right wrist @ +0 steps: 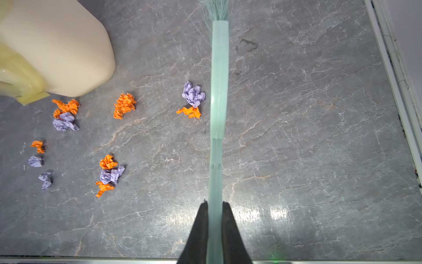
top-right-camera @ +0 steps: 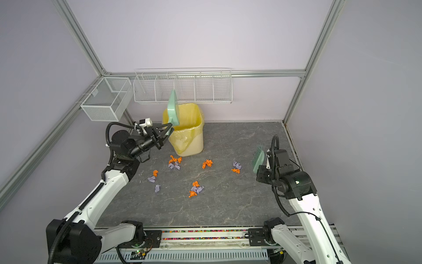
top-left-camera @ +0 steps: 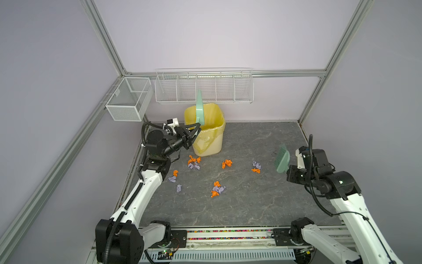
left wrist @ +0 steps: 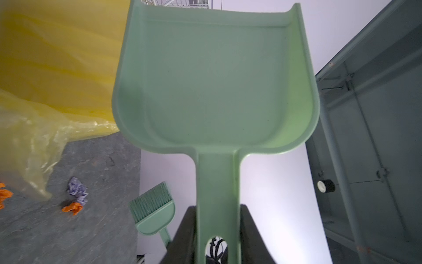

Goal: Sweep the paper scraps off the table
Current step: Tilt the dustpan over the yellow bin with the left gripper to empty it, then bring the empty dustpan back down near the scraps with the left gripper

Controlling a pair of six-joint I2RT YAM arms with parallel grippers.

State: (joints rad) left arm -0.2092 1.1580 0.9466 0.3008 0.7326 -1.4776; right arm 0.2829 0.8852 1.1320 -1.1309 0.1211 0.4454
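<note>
Several orange and lilac paper scraps (top-left-camera: 227,163) (top-right-camera: 207,163) (right wrist: 124,105) lie scattered on the left and middle of the dark veined table (top-left-camera: 251,205) (right wrist: 296,137). One pair of scraps (top-left-camera: 256,167) lies just left of the brush. My left gripper (top-left-camera: 198,126) (top-right-camera: 170,127) (left wrist: 218,208) is shut on the handle of the mint-green dustpan (top-left-camera: 199,107) (left wrist: 214,80). The dustpan stands on edge above the bin's left rim, and its pan is empty. My right gripper (top-left-camera: 288,173) (right wrist: 214,202) is shut on the handle of the green brush (top-left-camera: 282,160) (right wrist: 219,91), held above the table's right side.
A cream bin (top-left-camera: 210,144) (right wrist: 57,45) with a yellow liner stands at the back of the table, with scraps right in front of it. A white wire rack (top-left-camera: 204,86) hangs on the back wall and a mesh basket (top-left-camera: 129,100) on the left. Aluminium rails (right wrist: 392,91) edge the table.
</note>
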